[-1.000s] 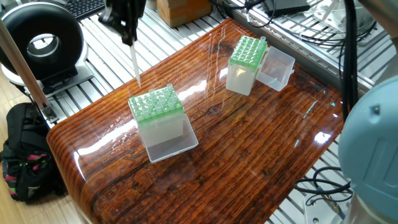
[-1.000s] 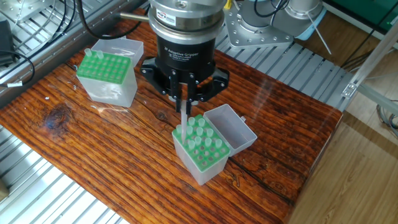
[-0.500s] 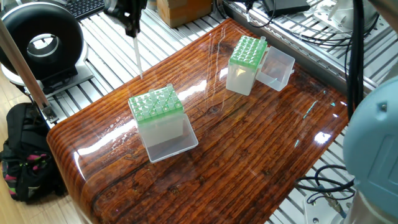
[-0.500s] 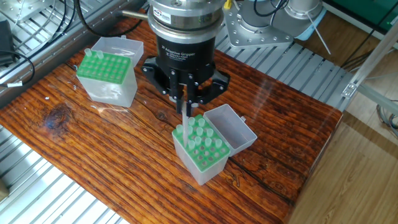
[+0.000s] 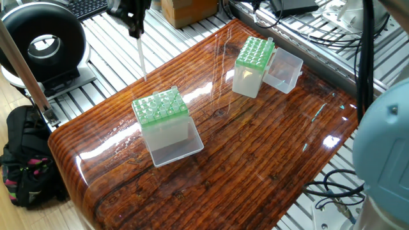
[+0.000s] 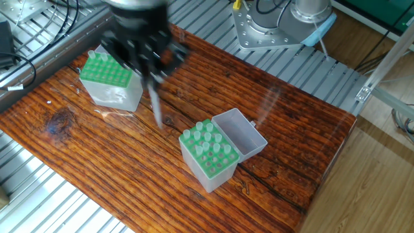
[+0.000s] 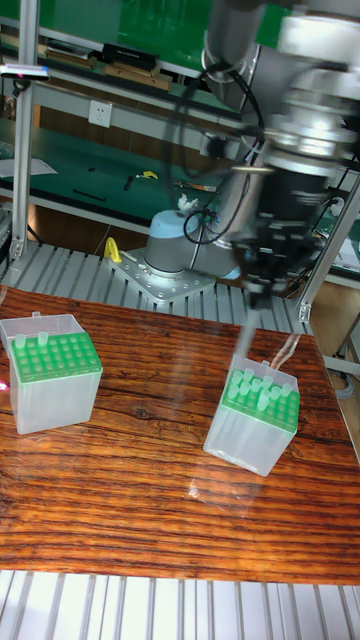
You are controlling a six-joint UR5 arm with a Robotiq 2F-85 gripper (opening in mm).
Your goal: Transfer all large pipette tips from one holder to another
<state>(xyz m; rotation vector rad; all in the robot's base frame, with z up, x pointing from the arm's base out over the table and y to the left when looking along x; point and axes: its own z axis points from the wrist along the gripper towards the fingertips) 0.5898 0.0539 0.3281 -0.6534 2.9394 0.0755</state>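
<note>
Here the gripper (image 5: 135,27), pinched shut on one tip (image 5: 141,59) by its wide top above the table's (image 5: 255,147) edge, carries something light, stiff and probably slippery.

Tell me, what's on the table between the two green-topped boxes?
Nothing: in the tall fixed view only bare wood lies between the left box and the right box.
</note>
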